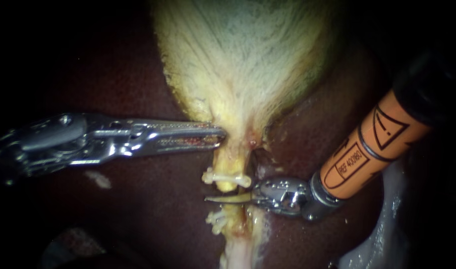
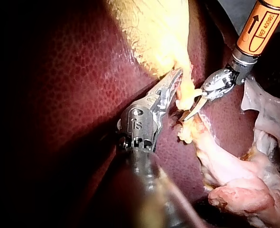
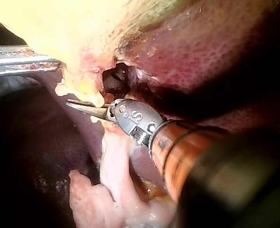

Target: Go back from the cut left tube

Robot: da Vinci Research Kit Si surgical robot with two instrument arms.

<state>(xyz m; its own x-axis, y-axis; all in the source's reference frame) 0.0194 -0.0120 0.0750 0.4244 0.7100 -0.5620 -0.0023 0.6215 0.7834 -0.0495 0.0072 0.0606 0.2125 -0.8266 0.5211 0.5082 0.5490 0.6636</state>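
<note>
The pale yellow gallbladder (image 1: 248,60) narrows down to a yellow tube (image 1: 229,163). My left instrument (image 1: 220,135) comes in from the left, its jaws shut on the gallbladder's neck just above the tube. Two white clips cross the tube, an upper clip (image 1: 228,178) and a lower clip (image 1: 217,219). My right instrument (image 1: 210,199), with an orange shaft, lies between those clips. Its thin blades rest together, pointing left across the gap in the tube. In the left wrist view its blades (image 2: 193,108) sit beside the left instrument's jaws (image 2: 177,78).
Dark red liver (image 1: 113,209) surrounds the site. Loose pale tissue (image 1: 387,224) lies at the lower right and trails below the tube (image 2: 254,190). A dark hole (image 3: 115,78) opens in the tissue beside the tube, just above the right instrument's wrist (image 3: 135,118).
</note>
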